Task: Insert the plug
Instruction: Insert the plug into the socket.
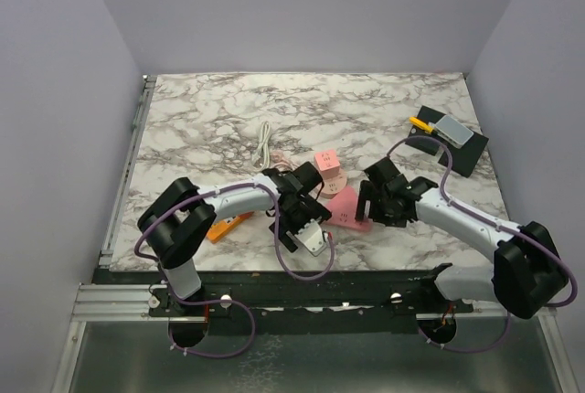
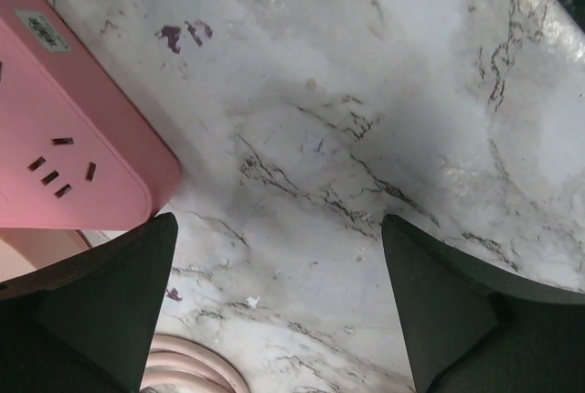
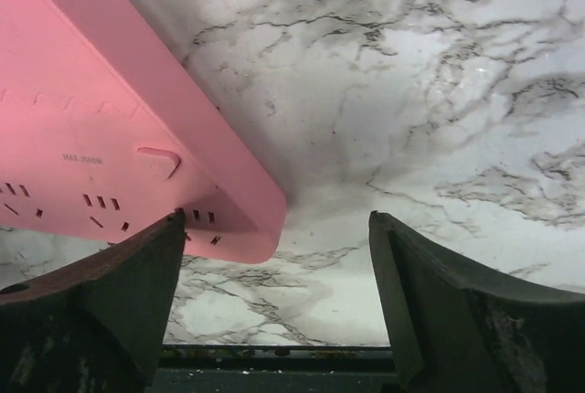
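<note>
A pink power strip (image 1: 348,209) lies flat on the marble table (image 1: 228,119) between my two grippers. It shows in the left wrist view (image 2: 64,146) and in the right wrist view (image 3: 110,128), sockets facing up. A pink block with a label (image 1: 327,166) stands just behind it, with a pink cable coil (image 2: 187,361) next to it. My left gripper (image 1: 306,224) (image 2: 279,228) is open and empty, just left of the strip. My right gripper (image 1: 369,201) (image 3: 274,228) is open and empty at the strip's right end; its left finger (image 3: 119,292) overlaps the strip's corner.
A white cable (image 1: 265,142) lies behind the left gripper. An orange object (image 1: 228,227) lies under the left arm near the front edge. A black box (image 1: 452,142) with a grey part and a yellow piece sits at the far right. The table's front edge (image 3: 274,349) is close.
</note>
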Action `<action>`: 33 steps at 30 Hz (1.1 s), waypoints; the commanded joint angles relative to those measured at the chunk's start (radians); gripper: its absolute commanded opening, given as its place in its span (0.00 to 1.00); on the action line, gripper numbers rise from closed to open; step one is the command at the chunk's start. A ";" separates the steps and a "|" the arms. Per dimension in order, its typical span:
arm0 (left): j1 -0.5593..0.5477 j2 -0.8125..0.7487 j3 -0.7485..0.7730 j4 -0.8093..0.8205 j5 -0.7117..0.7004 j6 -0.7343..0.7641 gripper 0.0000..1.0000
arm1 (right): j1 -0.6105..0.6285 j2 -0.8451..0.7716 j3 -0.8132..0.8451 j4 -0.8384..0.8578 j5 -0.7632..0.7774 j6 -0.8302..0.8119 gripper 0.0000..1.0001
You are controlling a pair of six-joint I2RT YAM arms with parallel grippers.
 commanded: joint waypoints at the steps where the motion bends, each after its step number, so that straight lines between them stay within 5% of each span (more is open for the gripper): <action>1: -0.040 0.051 0.015 -0.005 0.075 0.007 0.95 | -0.009 -0.054 0.027 -0.114 0.032 0.051 0.87; 7: -0.058 0.051 0.017 -0.004 0.076 -0.029 0.95 | -0.010 -0.290 -0.173 0.085 -0.302 0.198 0.89; 23: -0.218 0.089 0.095 0.000 0.056 -0.023 0.97 | -0.117 -0.176 -0.232 0.210 -0.258 0.141 0.99; 33: -0.119 -0.142 0.023 -0.152 -0.068 -0.080 0.98 | -0.172 -0.147 -0.270 0.299 -0.306 0.137 0.83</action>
